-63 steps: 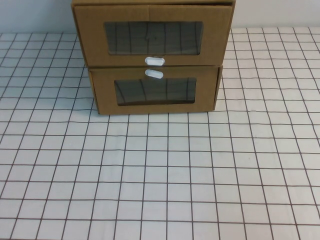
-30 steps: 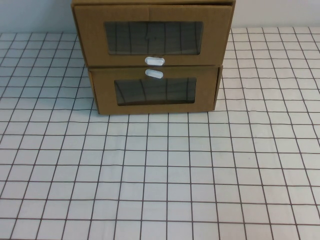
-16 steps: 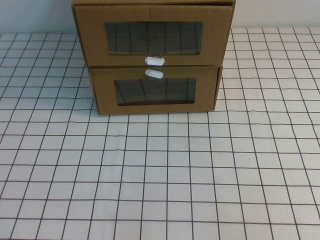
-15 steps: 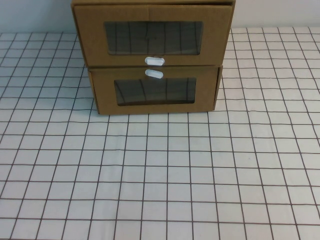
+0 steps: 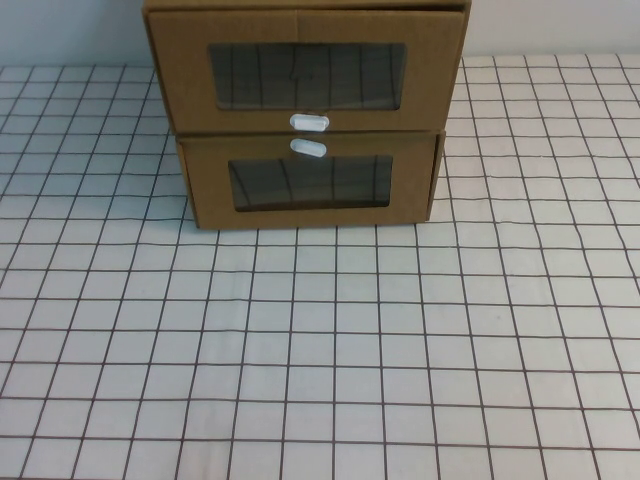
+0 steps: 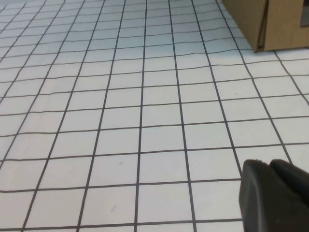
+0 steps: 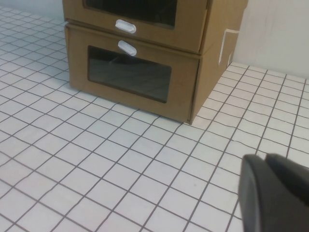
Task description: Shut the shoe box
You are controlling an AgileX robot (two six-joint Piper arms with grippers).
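Note:
Two matching brown cardboard boxes are stacked at the table's far middle. The upper one is the shoe box (image 5: 306, 72), with a clear window and a white pull tab (image 5: 309, 121) below it; it also shows in the right wrist view (image 7: 145, 19). Its drawer front stands about flush with the lower box. Neither gripper shows in the high view. My left gripper (image 6: 268, 164) is shut and empty above the bare cloth, well short of the boxes. My right gripper (image 7: 265, 157) is shut and empty, low over the cloth in front and to the right of the boxes.
The lower box (image 5: 310, 182) has its white tab (image 5: 309, 148) above its window; its corner shows in the left wrist view (image 6: 285, 24). A white checked cloth (image 5: 320, 340) covers the table. A pale wall (image 5: 70, 30) stands behind the boxes.

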